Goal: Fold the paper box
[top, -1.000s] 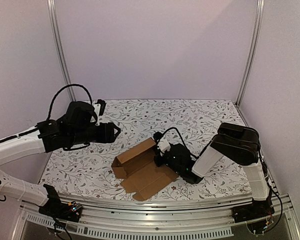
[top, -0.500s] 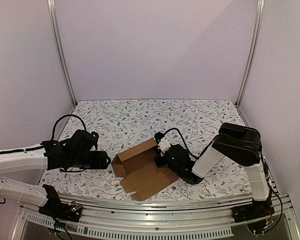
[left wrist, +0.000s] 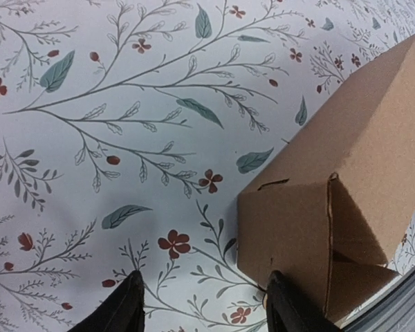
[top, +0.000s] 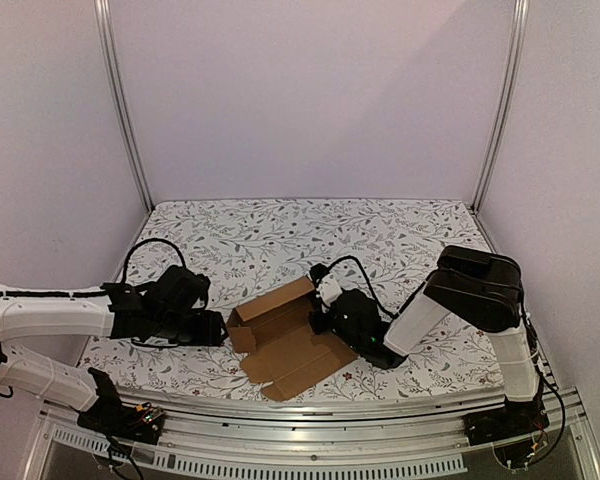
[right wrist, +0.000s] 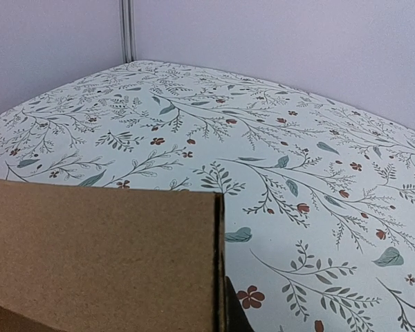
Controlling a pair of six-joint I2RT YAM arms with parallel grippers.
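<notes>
The paper box [top: 285, 345] lies just beside the left gripper [top: 220, 329].

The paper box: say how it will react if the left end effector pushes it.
The paper box looks thin and hollow, so probably light; a push would likely slide it unless the right end effector holds it. Its end flap stands on a crease, so it may hinge inward rather than resist.

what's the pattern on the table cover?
White table cover printed with grey-green leafy branches and small red flowers; it shows best in the left wrist view.
</notes>
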